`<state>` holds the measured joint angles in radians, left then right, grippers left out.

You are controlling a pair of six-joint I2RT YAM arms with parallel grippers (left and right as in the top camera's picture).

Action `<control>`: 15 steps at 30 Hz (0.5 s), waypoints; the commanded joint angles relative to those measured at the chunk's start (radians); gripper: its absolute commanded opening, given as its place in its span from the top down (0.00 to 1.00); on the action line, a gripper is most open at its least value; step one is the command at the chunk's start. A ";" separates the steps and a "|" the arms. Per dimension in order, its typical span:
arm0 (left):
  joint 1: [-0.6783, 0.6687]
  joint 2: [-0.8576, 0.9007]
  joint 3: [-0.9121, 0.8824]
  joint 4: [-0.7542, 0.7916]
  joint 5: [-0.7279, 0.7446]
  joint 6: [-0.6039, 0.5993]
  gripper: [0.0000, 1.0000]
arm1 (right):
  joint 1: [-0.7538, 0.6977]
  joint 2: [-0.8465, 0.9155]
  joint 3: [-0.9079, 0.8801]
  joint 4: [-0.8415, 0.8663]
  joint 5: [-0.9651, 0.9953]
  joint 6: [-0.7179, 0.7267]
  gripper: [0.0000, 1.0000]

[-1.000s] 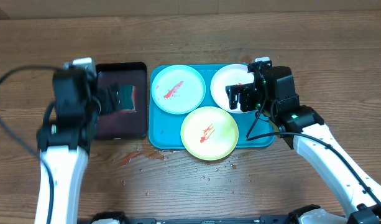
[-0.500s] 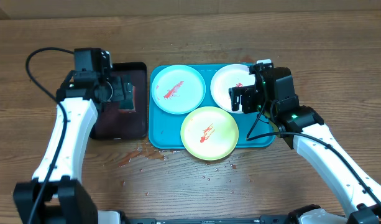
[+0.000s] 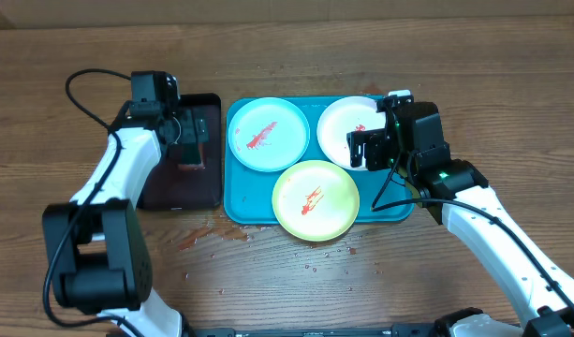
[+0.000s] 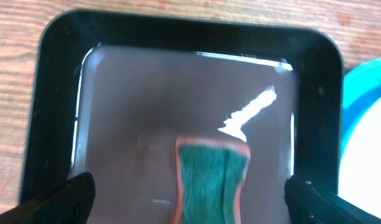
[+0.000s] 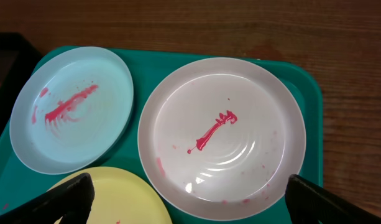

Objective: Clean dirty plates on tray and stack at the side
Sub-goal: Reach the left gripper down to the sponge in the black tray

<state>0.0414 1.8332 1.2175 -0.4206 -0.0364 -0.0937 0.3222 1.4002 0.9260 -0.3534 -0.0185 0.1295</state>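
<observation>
1. Turquoise tray [image 3: 242, 204] sits mid-table and carries all three sauce-smeared plates. The light blue plate [image 3: 268, 134] is back left and the white plate [image 3: 335, 126] back right. The pale green plate [image 3: 315, 199] is in front, overhanging the near rim.
2. Right gripper [image 3: 360, 148] hangs over the white plate, jaws spread wide, gripping nothing. In the wrist view that plate lies squarely between the fingertips [image 5: 66, 199].
3. Left gripper [image 3: 186, 142] is off the turquoise tray, above the black tray [image 3: 179, 192] just beside it. Its jaws are spread wide and empty.
4. A green sponge [image 4: 210, 180] lies in the black tray between the left fingers. They are not touching it.
5. The light blue plate is nearest the left gripper, to its right and apart from it.
</observation>
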 commanded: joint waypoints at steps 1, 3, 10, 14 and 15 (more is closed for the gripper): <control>0.003 0.059 0.022 0.035 0.013 0.013 0.05 | 0.001 0.003 0.024 0.003 0.010 -0.007 0.00; 0.002 0.083 0.022 0.045 0.020 0.011 0.08 | 0.001 0.003 0.024 0.003 0.010 -0.006 0.00; -0.004 0.130 0.022 0.079 0.035 0.000 0.21 | 0.001 0.003 0.024 0.004 0.010 -0.006 0.00; -0.011 0.144 0.022 0.087 0.037 -0.005 0.25 | 0.001 0.003 0.024 0.004 0.010 -0.006 0.00; -0.015 0.144 0.022 0.090 0.038 -0.010 0.25 | 0.001 0.003 0.024 0.004 0.010 -0.006 0.00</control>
<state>0.0391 1.9560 1.2182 -0.3393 -0.0170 -0.0971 0.3222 1.4002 0.9260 -0.3534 -0.0181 0.1299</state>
